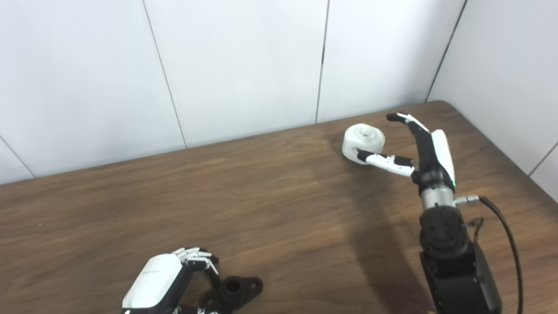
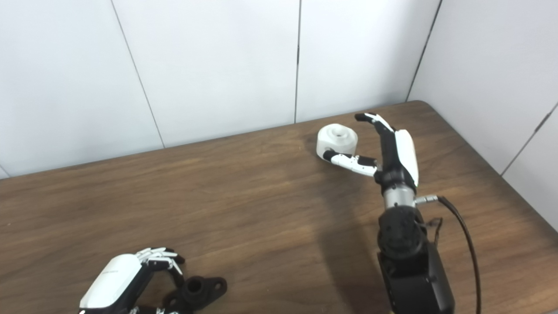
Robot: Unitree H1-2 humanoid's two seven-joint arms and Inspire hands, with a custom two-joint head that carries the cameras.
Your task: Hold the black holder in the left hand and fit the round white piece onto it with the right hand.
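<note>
White round piece (image 1: pixel 364 142) sits beside open right hand's (image 1: pixel 420 148) thumb.

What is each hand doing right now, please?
Left hand: fingers curled around the black plastic holder on the table.
Right hand: open beside the round white plastic piece.

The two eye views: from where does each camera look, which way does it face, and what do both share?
Left eye view: from the head, facing down and forward at the table; shows the left robot hand at the black holder and the right robot hand open beside the round white piece.
Right eye view: same head, set slightly to the right, so everything sits further left in the picture; same hands and arms show.
Shared: table, both pieces, both hands, white wall panels.
</note>
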